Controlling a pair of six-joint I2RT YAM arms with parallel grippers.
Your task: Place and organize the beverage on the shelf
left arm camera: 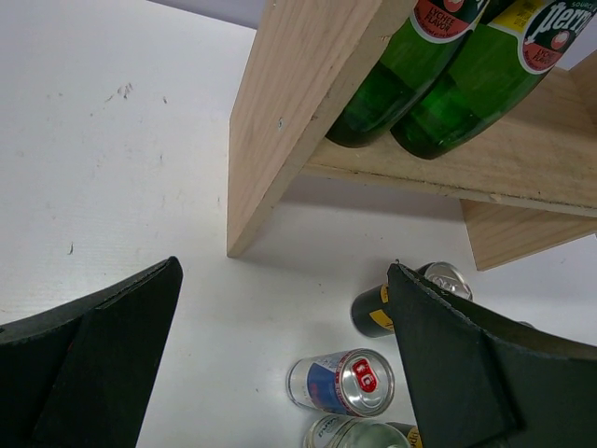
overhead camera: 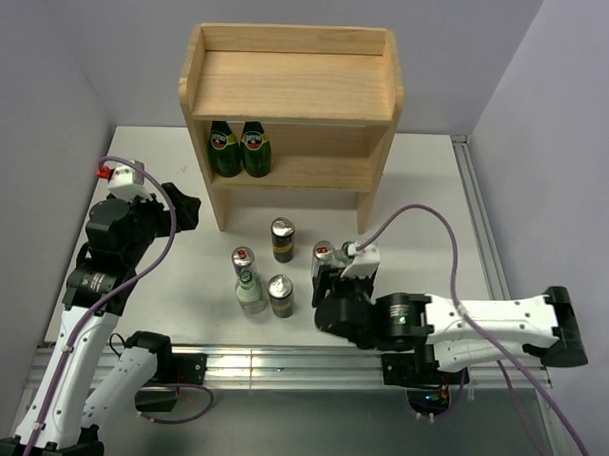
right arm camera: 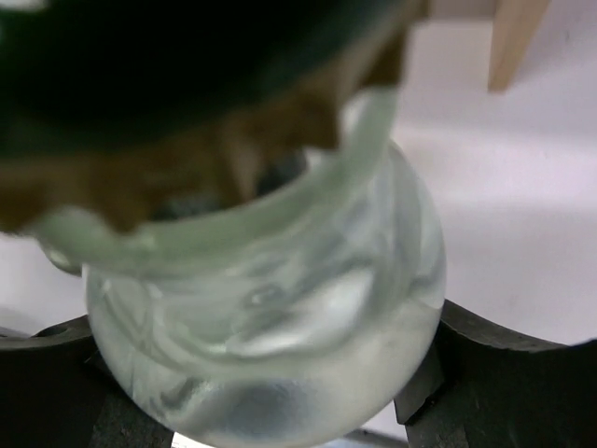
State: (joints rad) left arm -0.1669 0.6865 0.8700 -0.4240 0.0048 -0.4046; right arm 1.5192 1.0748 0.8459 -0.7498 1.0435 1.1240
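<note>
The right gripper [overhead camera: 326, 271] was clamped around a clear glass bottle [right arm camera: 280, 317], with its fingers [right arm camera: 485, 373] pressed to the glass on either side. The wrist view was blurred but showed the bottle's clear glass below its dark, gold-edged cap. From above, that bottle sat at 5 o'clock from the shelf [overhead camera: 289, 87], near the right side panel but apart from it. Whether it rested on the table [overhead camera: 426, 192] or hung just off it could not be told.

The left gripper [left arm camera: 284, 280] was spread wide and held nothing, high over the table at 8 o'clock from the shelf's left panel.

Two green bottles [overhead camera: 239, 151] stood upright and touching at the 9 o'clock end of the lower board.

Five drinks stood loose at 6 o'clock from the shelf:
- A black-and-gold can [overhead camera: 282, 239] stood nearest the shelf.
- A blue-and-silver can [overhead camera: 242, 259] stood at 8 o'clock from the black-and-gold can.
- A second clear bottle [overhead camera: 249, 292] stood just beside the blue-and-silver can, at its 6 o'clock.
- A second black-and-gold can [overhead camera: 280, 295] stood just beside the second clear bottle, at its 3 o'clock.
- Another can stood at 4 o'clock from the first black-and-gold can.
</note>
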